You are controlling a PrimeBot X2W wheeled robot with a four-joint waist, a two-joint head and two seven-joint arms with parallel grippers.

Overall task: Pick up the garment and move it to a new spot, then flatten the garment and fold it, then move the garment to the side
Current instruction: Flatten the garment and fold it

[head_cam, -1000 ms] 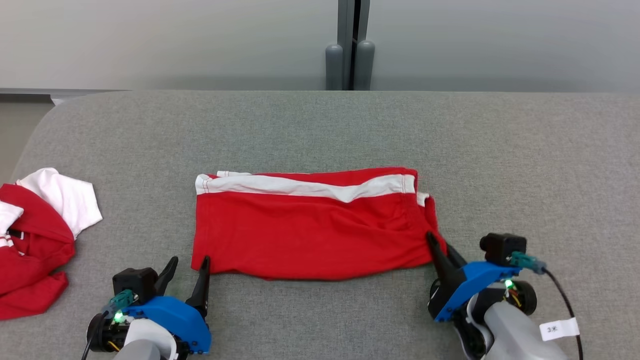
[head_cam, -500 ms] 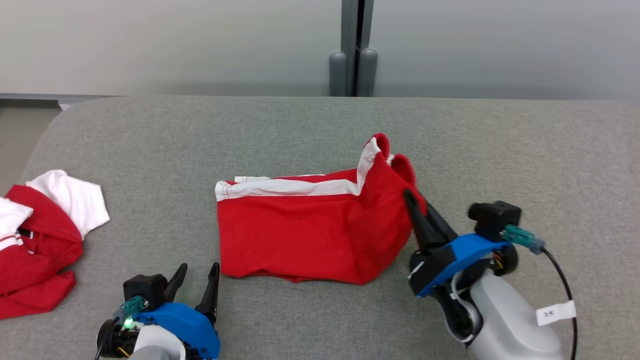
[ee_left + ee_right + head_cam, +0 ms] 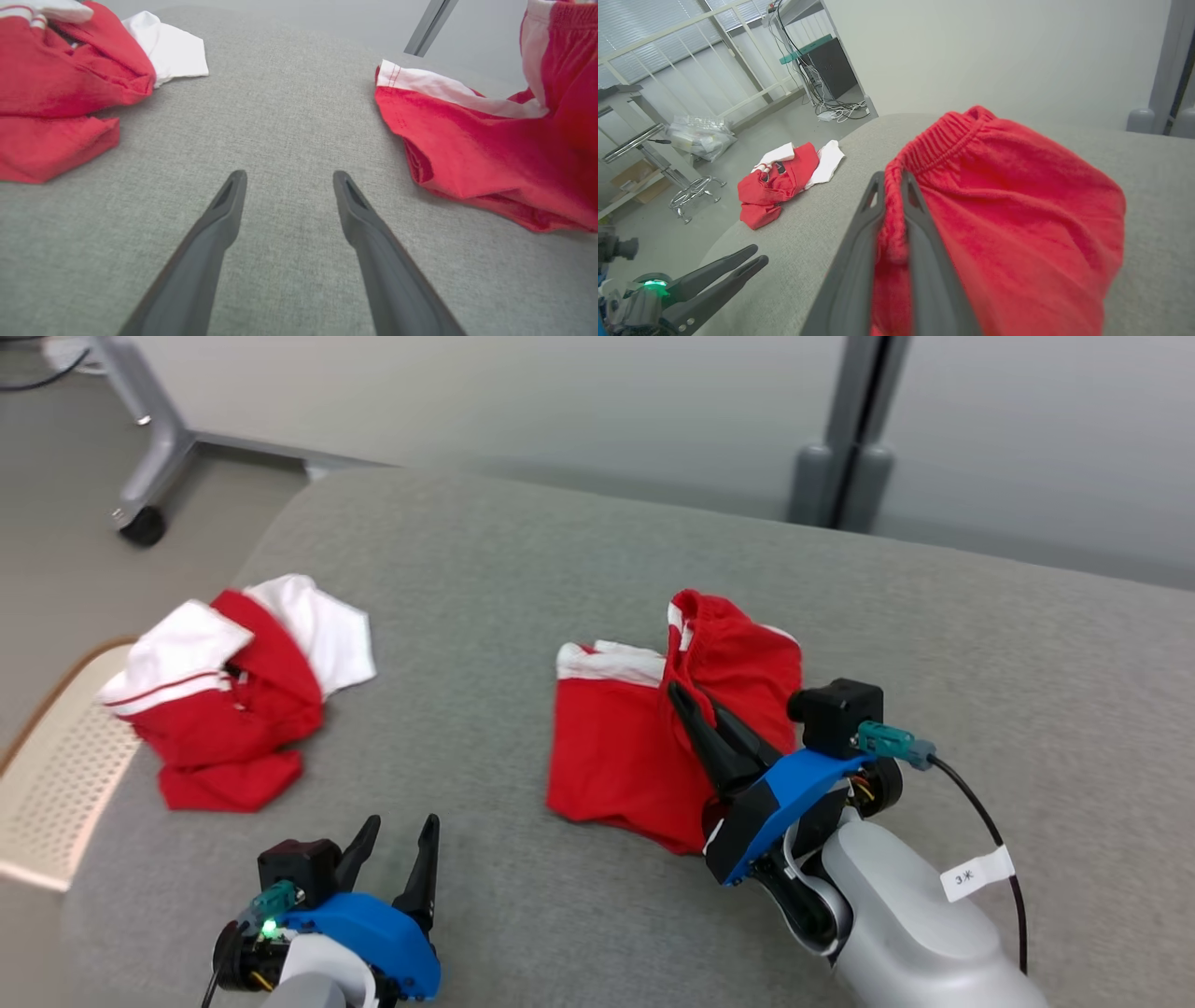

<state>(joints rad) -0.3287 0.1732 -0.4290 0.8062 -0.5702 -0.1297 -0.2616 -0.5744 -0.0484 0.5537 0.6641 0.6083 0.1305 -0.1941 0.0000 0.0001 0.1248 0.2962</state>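
Red fabric of the garment (image 3: 616, 756) lies on the grey surface (image 3: 523, 551), to the right of the crumpled red-and-white pile (image 3: 233, 700) and well apart from it. I judge the relocating and flattening steps complete: the end of the garment nearer the pile lies flat with its white stripe showing. The fold is in progress. My right hand (image 3: 677, 695), on the far side of the garment from the pile, is closed to a narrow gap on the elasticated edge and holds that end raised and doubled over toward the pile. Remaining, in my judgement: lay the raised end down, release, then move the garment to the side. My left hand (image 3: 402, 826) hovers low over bare surface, nearer me than the pile and to its right, jaws spread wide, holding nothing. Count: one garment in work, one pile (the number of pieces in it cannot be told), two hands, one surface.
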